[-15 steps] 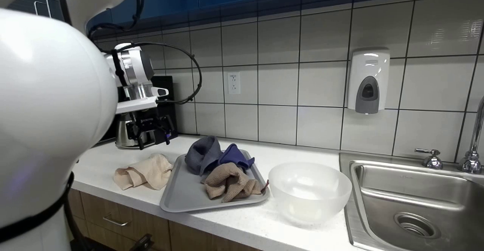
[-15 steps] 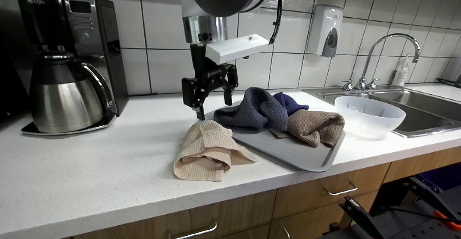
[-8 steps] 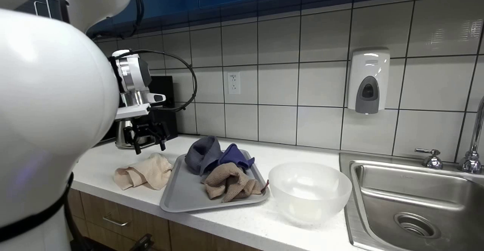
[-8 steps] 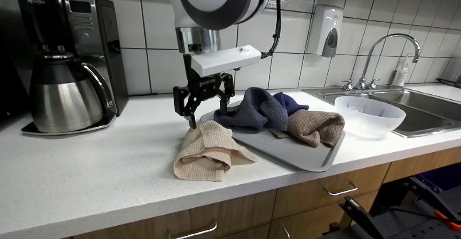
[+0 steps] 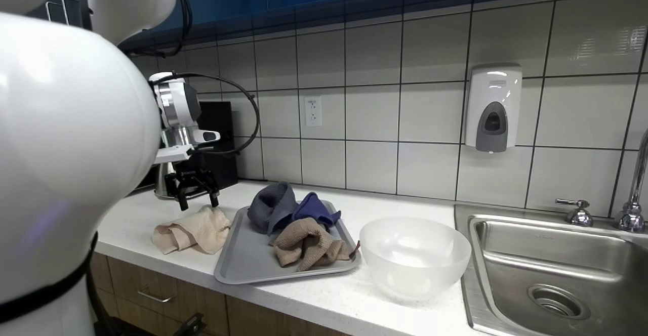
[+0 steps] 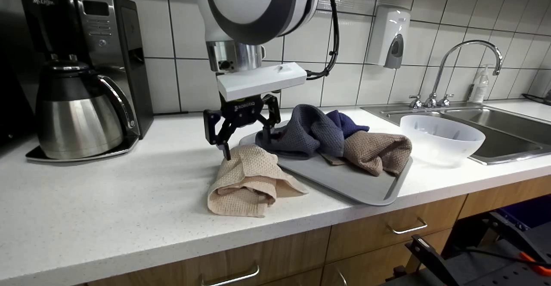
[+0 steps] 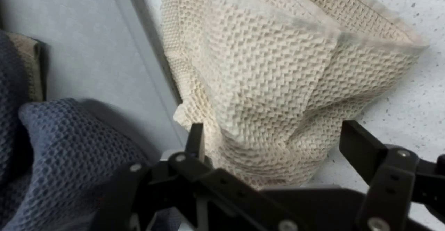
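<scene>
Shows, left to right along the counter [image 6: 107, 208] in both exterior views, a lone cloth [image 6: 249, 178], a tray [image 6: 342, 181], a bowl [image 6: 443, 144] and a sink [image 5: 536, 246]. Has a cloth pile [image 6: 318, 131] on the tray. In an exterior view, has a coffee maker [image 6: 97, 49] left of and behind the lone cloth, a faucet [image 6: 478, 42] at the sink's rear, a dispenser [image 6: 389, 36] on the wall [image 6: 193, 88], and drawers [image 6: 357, 238] beneath the counter.

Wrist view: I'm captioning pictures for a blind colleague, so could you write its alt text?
An open black two-fingered robot gripper at the bottom edge frames a crumpled cream waffle-weave cloth lying on a speckled white countertop. At left, a slate-blue waffle-weave cloth lies on a smooth grey tray.
</scene>
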